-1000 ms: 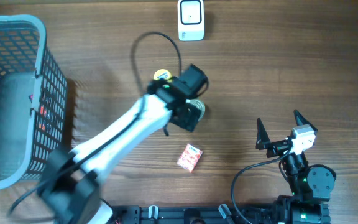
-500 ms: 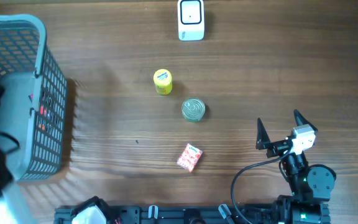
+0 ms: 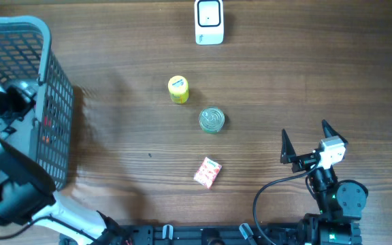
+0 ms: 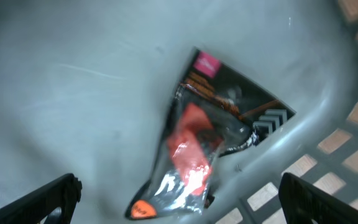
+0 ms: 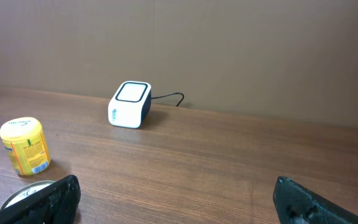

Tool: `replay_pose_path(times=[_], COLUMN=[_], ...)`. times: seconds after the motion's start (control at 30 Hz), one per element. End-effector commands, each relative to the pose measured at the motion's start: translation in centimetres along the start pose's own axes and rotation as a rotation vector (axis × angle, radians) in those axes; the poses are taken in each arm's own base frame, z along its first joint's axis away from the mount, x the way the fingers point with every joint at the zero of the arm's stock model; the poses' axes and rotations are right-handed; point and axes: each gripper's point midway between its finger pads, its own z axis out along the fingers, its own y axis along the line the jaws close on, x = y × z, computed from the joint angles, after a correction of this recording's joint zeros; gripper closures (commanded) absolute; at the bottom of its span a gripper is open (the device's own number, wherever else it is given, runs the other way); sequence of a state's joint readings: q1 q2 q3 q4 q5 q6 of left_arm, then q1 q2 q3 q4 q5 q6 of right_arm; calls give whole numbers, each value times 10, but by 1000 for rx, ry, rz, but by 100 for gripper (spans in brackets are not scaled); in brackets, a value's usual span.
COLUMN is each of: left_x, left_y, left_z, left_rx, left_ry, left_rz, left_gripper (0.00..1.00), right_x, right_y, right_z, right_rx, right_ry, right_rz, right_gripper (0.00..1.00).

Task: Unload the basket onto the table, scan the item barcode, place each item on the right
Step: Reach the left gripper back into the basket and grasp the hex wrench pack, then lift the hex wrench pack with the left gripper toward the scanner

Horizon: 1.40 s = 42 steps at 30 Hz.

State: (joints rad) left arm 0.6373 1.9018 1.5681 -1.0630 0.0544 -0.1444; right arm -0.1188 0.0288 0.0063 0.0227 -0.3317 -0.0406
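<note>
left claw hanging over basket, spread wide, pinching nothing. red-black packet lying right below it on basket floor, long axis running diagonal across claw gap. right claw also spread, sitting well apart, so left arm looking way nearer imo.

Red-black packet in basket — white scanner apart

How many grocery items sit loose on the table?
3: a yellow tub, a tin can beside it, a red packet nearer the front. Another package lies inside the basket.
</note>
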Motion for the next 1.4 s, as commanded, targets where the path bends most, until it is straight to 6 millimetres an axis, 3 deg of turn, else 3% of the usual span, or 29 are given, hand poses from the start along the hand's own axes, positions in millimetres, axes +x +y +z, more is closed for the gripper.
replay_pose_path(times=[0.0,0.17,0.4,0.7,0.8,0.87,0.93,0.97,1.03,1.2,1.37], left_x=[13,19,19,44,39,37,33,30,27,25,23], left_y=[-19,-13,2,12,11,10,9,8,8,7,6], left_z=[15,27,29,66,67,67,68,68,68,68,67], left_rx=[14,-76,-160,-170,-167,-166,-166,-165,-163,-162,-160], left_ry=[61,100,103,139,117,108,86,75,59,50,40], left_rz=[174,221,245,243,235,231,198,182,162,162,136], left_gripper=[0,0,1,1,23,31,50,50,61,72,92], right_x=[-2,-2,-2,-2,-2,-2,-2,-2,-2,-2,-2], right_y=[0,0,0,0,0,0,0,0,0,0,0], right_z=[0,0,0,0,0,0,0,0,0,0,0], right_rx=[3,3,3,3,3,3,3,3,3,3,3], right_ry=[-7,-7,-7,-7,-7,-7,-7,-7,-7,-7,-7], right_rz=[13,13,13,13,13,13,13,13,13,13,13], right_gripper=[0,0,0,0,0,0,0,0,0,0,0])
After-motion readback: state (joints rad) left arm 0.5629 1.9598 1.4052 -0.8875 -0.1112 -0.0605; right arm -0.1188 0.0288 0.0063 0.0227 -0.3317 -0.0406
